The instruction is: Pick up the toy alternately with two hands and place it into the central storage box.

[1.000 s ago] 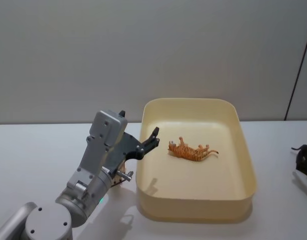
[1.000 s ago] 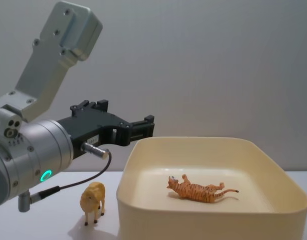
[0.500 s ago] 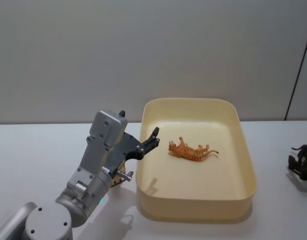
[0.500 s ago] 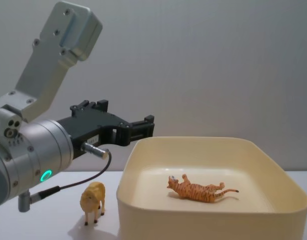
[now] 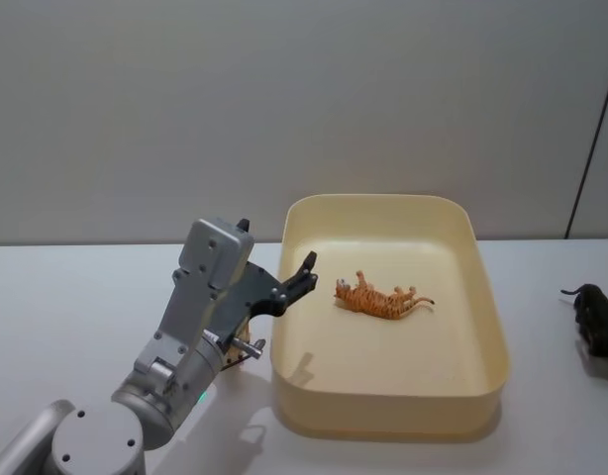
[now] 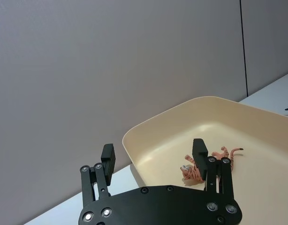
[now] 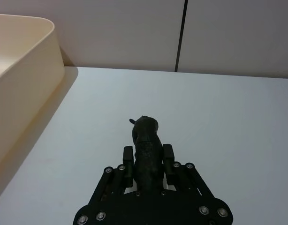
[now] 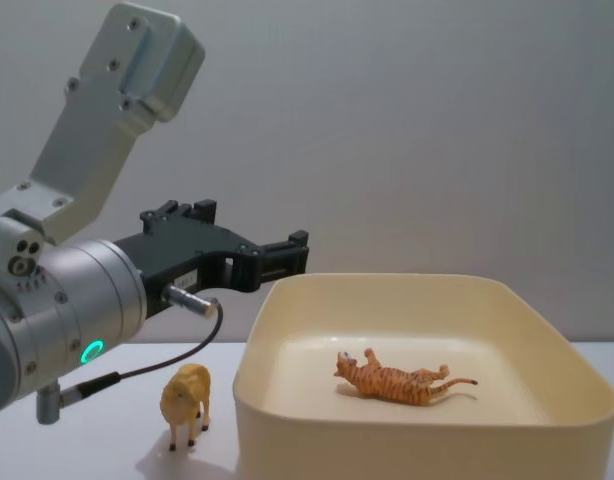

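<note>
**A:** What's the toy like, and where is it?

**B:** It's a small glossy black animal figure [image 7: 145, 136]. It is at three o'clock from the large cream-yellow plastic tub [image 5: 383, 418], well apart from it, over the white table [image 5: 76, 297].

**A:** And the arms?

**B:** The right gripper [image 7: 148, 152] has its jaws clamped on the figure's body from both sides. The left gripper [image 5: 302, 274], on a thick silver-grey arm [image 8: 72, 300] with a green ring light [image 8: 90, 351], hovers at the tub's nine o'clock rim. Its jaws are spread wide and hold nothing.

**A:** Anything else nearby?

**B:** A small tan four-legged figure [image 8: 185, 400] stands on the table beside the tub's wall at about eight o'clock, under the left arm. Farther in, an orange striped tiger toy [image 5: 381, 297] lies on the tub's floor with its legs up. A plain grey wall [image 5: 284, 99] is behind.
</note>
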`<action>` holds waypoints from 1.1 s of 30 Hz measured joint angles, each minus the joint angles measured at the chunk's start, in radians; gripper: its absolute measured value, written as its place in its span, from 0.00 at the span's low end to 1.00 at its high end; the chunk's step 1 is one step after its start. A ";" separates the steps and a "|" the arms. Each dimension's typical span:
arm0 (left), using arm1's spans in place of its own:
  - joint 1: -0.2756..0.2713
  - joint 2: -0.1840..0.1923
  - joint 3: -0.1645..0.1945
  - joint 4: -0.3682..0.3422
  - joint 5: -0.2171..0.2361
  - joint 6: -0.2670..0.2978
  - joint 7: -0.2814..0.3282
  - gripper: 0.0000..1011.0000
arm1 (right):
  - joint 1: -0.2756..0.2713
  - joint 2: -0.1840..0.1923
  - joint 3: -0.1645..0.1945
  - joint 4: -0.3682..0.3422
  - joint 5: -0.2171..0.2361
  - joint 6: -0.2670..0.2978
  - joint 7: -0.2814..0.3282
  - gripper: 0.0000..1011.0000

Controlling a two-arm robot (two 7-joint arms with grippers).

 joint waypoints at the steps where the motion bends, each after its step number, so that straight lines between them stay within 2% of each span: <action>1: 0.000 0.000 0.000 0.000 0.000 0.000 0.000 0.99 | 0.000 0.000 0.000 0.000 0.000 -0.001 0.000 0.38; 2: 0.000 0.000 0.000 0.000 0.000 0.000 0.000 0.99 | 0.000 0.000 0.000 0.000 0.000 -0.003 0.001 0.35; 4: 0.000 0.000 0.000 0.000 0.000 0.000 0.000 0.99 | -0.001 -0.001 -0.001 -0.001 0.000 -0.007 0.002 0.33; 18: 0.000 0.000 0.000 0.000 0.000 0.000 0.000 0.99 | 0.016 -0.010 -0.012 -0.040 -0.014 -0.083 0.052 0.33; 27: 0.000 0.000 0.000 0.000 0.000 0.000 0.000 0.99 | 0.065 -0.034 -0.032 -0.067 -0.014 -0.110 0.125 0.33; 33: 0.000 0.000 0.000 0.000 0.000 0.000 0.000 0.99 | 0.118 -0.063 -0.054 -0.064 -0.010 -0.112 0.185 0.33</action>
